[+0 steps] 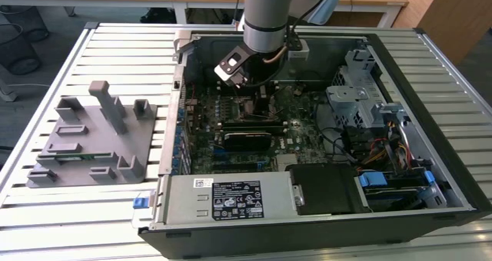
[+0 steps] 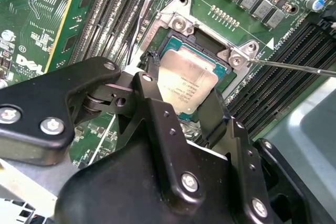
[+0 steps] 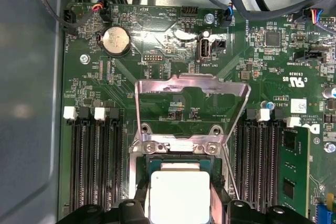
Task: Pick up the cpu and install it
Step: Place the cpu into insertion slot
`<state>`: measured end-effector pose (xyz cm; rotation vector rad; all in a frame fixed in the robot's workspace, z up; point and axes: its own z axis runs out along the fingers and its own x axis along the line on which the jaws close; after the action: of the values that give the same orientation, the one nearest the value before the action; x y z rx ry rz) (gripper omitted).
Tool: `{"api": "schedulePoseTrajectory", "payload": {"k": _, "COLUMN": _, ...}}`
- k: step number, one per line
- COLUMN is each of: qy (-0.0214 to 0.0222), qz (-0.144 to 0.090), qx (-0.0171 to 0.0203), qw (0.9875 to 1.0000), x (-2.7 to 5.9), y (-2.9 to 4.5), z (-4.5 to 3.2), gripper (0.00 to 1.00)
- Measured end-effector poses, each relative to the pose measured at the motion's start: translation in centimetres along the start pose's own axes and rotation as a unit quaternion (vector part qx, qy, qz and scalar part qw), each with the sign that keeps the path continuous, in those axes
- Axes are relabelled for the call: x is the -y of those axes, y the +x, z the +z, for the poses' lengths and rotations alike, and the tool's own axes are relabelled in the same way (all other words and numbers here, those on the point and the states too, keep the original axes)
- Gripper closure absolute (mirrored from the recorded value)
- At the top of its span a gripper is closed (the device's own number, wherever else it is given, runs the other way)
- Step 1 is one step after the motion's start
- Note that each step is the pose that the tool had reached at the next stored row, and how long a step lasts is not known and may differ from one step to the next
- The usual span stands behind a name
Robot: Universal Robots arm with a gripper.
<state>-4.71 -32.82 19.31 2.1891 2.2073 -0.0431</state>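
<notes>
The cpu (image 2: 190, 80), a small square chip with a silvery top, sits over the black socket on the green motherboard (image 2: 31, 35) in both wrist views. My gripper (image 2: 182, 85) straddles it, a black finger (image 2: 152, 80) against each of two opposite edges. The first wrist view shows the cpu (image 3: 178, 192) between the fingertips (image 3: 231, 211), just in front of the raised metal load plate (image 3: 191, 103). In the exterior view the gripper (image 1: 257, 91) reaches down into the open computer case (image 1: 430, 157) over the board's upper middle. I cannot tell whether the chip rests fully in the socket.
The thin socket lever (image 2: 294, 67) sticks out beside the socket. Memory slots (image 3: 94, 166) flank it on both sides. A drive cage (image 1: 354, 97) and cables (image 1: 384, 151) fill the case at the exterior view's right. A grey fixture (image 1: 92, 140) stands on the slatted table (image 1: 46, 215).
</notes>
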Motion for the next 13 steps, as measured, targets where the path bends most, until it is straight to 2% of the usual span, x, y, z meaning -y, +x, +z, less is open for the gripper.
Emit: {"api": "schedulePoseTrajectory", "payload": {"k": 13, "qy": -0.0003, "qz": 0.0, "qx": -0.0005, "qw": 1.0, "x": -0.02, "y": 0.02, "z": 0.25, "gripper": 0.45}}
